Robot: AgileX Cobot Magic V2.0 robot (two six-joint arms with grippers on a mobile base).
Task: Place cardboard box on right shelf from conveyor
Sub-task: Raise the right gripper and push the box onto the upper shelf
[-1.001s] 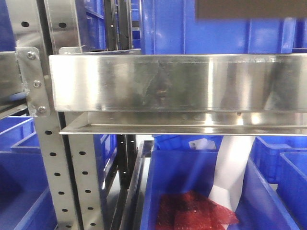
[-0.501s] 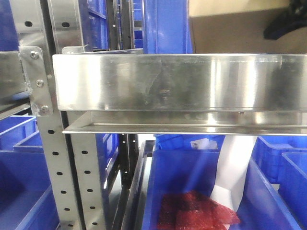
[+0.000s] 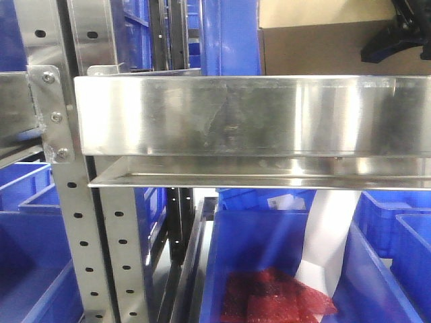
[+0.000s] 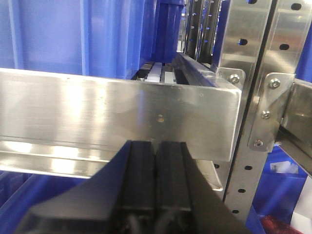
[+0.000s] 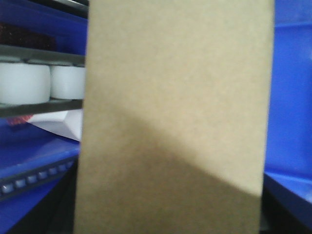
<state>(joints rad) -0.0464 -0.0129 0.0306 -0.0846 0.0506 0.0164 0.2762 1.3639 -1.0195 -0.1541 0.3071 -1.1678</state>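
Note:
The tan cardboard box shows at the top right of the front view, behind and above the tall lip of the shiny steel right shelf. A black part of my right gripper sits against the box's right side. In the right wrist view the cardboard box fills the middle and hides the fingers, with the gripper shut on it. My left gripper is shut on nothing, close in front of another steel shelf lip. The conveyor is out of view.
Perforated steel uprights stand left of the right shelf. Blue plastic bins sit below it, one holding a red mesh bag and white paper. More blue bins stand behind. White rollers lie left of the box.
The cardboard box has come down into the top right of the front view and now shows more of its face. The black right gripper has appeared beside it.

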